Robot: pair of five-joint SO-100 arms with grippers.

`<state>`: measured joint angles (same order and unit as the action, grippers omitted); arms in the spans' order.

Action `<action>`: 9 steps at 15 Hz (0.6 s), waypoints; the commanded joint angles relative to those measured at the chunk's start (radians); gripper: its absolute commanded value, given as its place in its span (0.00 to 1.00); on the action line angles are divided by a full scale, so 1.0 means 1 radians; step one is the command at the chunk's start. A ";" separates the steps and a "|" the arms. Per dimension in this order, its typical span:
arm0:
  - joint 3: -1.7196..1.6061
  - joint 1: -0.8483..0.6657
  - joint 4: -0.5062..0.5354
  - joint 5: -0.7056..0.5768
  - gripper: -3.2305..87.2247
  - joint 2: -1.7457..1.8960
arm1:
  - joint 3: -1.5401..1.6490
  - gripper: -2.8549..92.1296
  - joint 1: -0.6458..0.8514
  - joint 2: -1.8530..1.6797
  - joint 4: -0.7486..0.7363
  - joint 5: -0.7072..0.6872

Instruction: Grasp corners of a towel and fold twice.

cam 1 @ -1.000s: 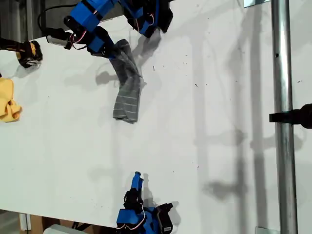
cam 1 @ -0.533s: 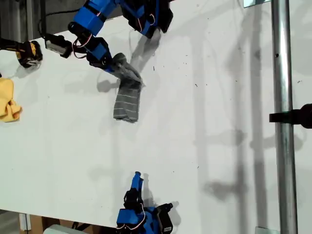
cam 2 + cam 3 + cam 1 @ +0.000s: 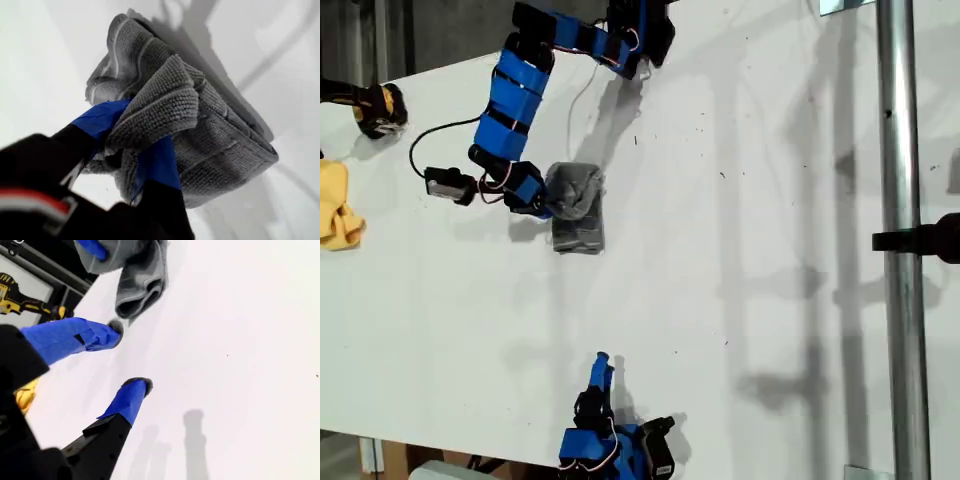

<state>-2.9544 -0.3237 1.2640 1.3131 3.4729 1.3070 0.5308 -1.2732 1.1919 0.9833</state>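
The white desk [image 3: 740, 300] takes up nearly all of the exterior view, with a metal pole [image 3: 900, 240] running down that view's right side. The first arm [image 3: 515, 95] reaches in from the upper edge of the exterior view and bends down to the towel [image 3: 578, 215], which lies on the desk a little toward the exterior view's left of centre — a compact grey bundle, far smaller than a spread cloth would be. The first wrist view shows it stacked in several layers, the open folded edges lying one above another, so at least one fold looks done and the second looks to be in hand. The first pincer [image 3: 135, 150] is clamped on an upper flap of the towel, one blue finger under the cloth and one over it, with the flap bunched over the layers below; whether it has a corner cannot be told. The second pincer [image 3: 602, 368] hangs over bare desk near the lower edge of the exterior view, well apart from the towel, its fingers spread and holding nothing. What seems left is to lay the flap flat and let go. A yellow cloth [image 3: 338, 215] and a yellow tool [image 3: 375, 108] sit at the exterior view's left edge — untouched.
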 commanded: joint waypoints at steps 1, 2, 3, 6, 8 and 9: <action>0.021 -0.012 0.002 0.002 0.22 0.008 | -0.084 0.03 -0.035 0.083 -0.117 0.002; 0.021 -0.014 0.002 0.002 0.22 0.008 | -0.089 0.03 -0.041 0.149 -0.161 0.012; 0.020 -0.014 -0.003 0.002 0.22 0.008 | -0.121 0.03 -0.044 0.224 -0.169 0.018; 0.017 -0.014 -0.009 0.005 0.22 0.008 | -0.199 0.28 -0.054 0.318 -0.150 0.018; 0.011 -0.014 -0.020 0.008 0.22 0.008 | -0.255 0.42 -0.052 0.285 -0.084 0.009; 0.006 -0.014 -0.023 0.011 0.22 0.008 | -0.258 0.44 -0.051 0.225 -0.072 0.000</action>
<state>-2.9544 -0.3267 1.2640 1.3131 3.4729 1.1137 0.4909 -0.9480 1.1060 0.9956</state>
